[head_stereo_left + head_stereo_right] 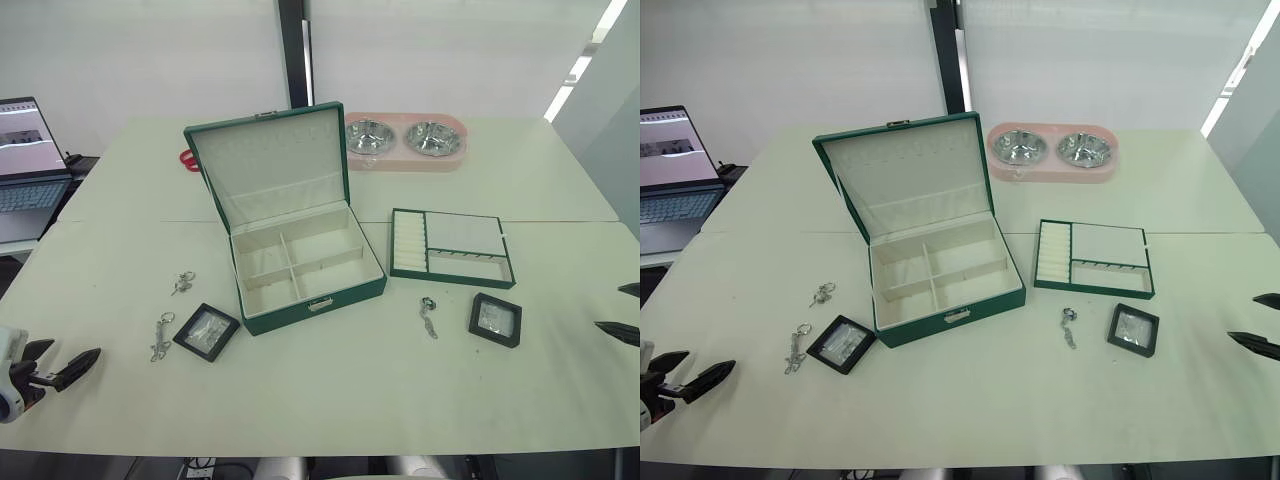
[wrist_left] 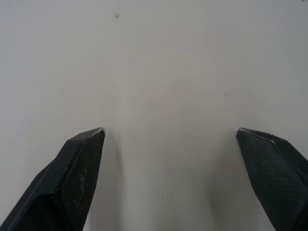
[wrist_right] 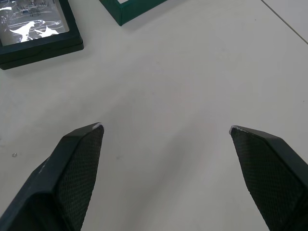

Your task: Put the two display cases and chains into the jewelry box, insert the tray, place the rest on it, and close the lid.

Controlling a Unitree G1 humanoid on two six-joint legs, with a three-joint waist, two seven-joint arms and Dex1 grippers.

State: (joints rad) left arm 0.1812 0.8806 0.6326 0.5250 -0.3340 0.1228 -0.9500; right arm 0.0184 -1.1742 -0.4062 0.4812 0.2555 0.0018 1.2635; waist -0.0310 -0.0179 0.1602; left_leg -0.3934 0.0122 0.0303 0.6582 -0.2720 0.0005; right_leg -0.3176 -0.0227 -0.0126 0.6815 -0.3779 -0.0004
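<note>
Left eye view: I see the dark green jewelry box (image 1: 300, 265) open mid-table, its lid (image 1: 272, 160) raised, green-rimmed tray (image 1: 452, 247) just right, black-framed display cases (image 1: 207, 331) (image 1: 495, 319) and thin silver chains (image 1: 161, 336) in front. Left wrist view: my left gripper (image 2: 171, 132) gapes over bare table (image 2: 168, 67). Right wrist view: right gripper (image 3: 166, 127) spread wide, empty.

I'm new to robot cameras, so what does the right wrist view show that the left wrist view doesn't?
Right wrist view alone: a display case and a corner of the green tray beyond the open right gripper. Left wrist view alone: the open left gripper over bare tabletop. Both share the white table and two spread black fingers holding nothing.
</note>
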